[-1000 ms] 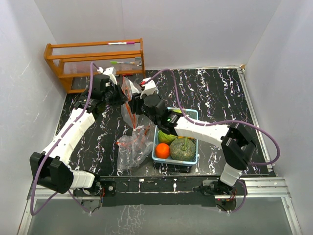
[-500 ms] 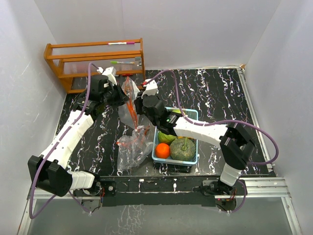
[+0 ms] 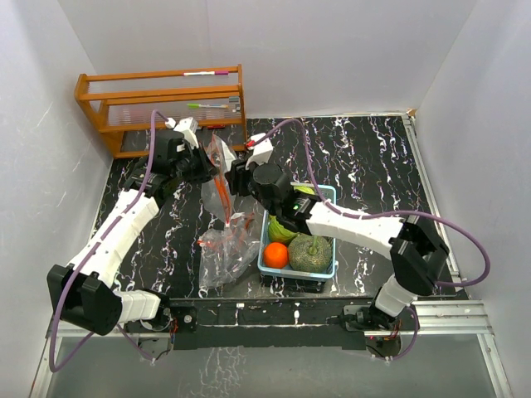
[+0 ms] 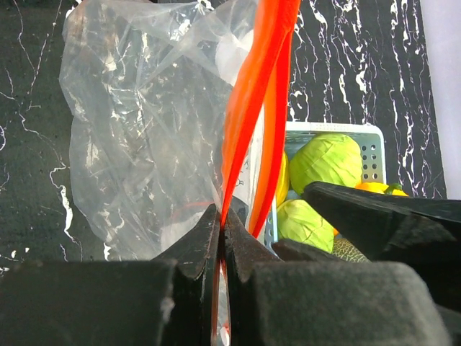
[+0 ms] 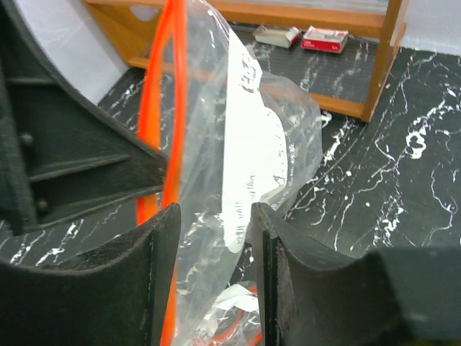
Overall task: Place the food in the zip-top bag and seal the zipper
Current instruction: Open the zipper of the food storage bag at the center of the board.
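Overhead, two white robot arms meet above the middle-left of a black marbled bench (image 3: 373, 157), with a clear zip-top bag (image 3: 222, 249) hanging between them. The left pincer (image 3: 207, 163) is clamped tight on the bag's orange zipper strip (image 4: 248, 108). Its wrist view shows both fingers (image 4: 198, 241) pressed together around the strip at lower centre, with crumpled film spreading to the upper left. The right pincer (image 3: 235, 176), just beside it, stands apart. In its own wrist view two black fingers (image 5: 155, 274) flank a gap at bottom centre, and a fold of the bag's film passes up through that gap. Whether either finger touches the film cannot be told. The bag's lower end rests on the bench at lower centre of the overhead view, just left of a light-blue basket (image 3: 290, 273). Reddish streaks show through the film there; what they are cannot be told. The toy food sits in the basket: a toy orange (image 3: 276, 254) in its lower-left corner and a netted melon (image 3: 310, 253) touching it on the right. Two light-green cabbages (image 4: 328, 158) lie above them, beside a yellow piece (image 4: 282, 180) and a partly hidden yellow-orange pepper (image 4: 371, 187). A wooden rack (image 3: 162, 104) stands at upper left against the wall, with two small boxes (image 5: 325, 36) on its lowest shelf.
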Motion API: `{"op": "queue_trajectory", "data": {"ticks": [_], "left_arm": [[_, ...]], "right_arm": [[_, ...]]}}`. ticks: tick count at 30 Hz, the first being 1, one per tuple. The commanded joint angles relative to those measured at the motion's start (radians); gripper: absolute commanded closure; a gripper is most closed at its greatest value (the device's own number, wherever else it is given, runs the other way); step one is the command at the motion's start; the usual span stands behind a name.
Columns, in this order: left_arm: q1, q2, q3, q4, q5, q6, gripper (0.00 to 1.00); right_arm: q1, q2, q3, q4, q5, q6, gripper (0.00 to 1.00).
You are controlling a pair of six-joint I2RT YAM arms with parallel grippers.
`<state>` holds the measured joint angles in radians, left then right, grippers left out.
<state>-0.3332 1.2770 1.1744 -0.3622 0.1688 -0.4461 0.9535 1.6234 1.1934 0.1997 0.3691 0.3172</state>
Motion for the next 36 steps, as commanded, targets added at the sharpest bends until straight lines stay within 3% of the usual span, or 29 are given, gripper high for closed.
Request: {"op": "queue_trajectory", "data": {"ticks": [1, 23, 30, 33, 36], "left_arm": [[0.002, -0.025, -0.008, 0.023, 0.002, 0.002, 1.00], [0.002, -0.029, -0.034, 0.053, 0.023, -0.017, 1.00], [0.002, -0.037, -0.030, 0.039, 0.026, -0.013, 1.00], [0.002, -0.040, -0.030, 0.035, 0.023, -0.009, 1.00], [0.002, -0.040, -0.029, 0.035, 0.032, -0.008, 1.00]], "right_arm": [[0.002, -0.051, 0.008, 0.080, -0.032, -0.033, 0.52], [0.002, 0.108, 0.202, 0.058, 0.021, -0.016, 0.51], [0.002, 0.137, 0.209, 0.010, 0.174, 0.014, 0.53], [0.002, 0.130, 0.194, -0.008, 0.243, 0.028, 0.58], [0.002, 0.134, 0.197, -0.057, 0.334, 0.050, 0.77]]}}
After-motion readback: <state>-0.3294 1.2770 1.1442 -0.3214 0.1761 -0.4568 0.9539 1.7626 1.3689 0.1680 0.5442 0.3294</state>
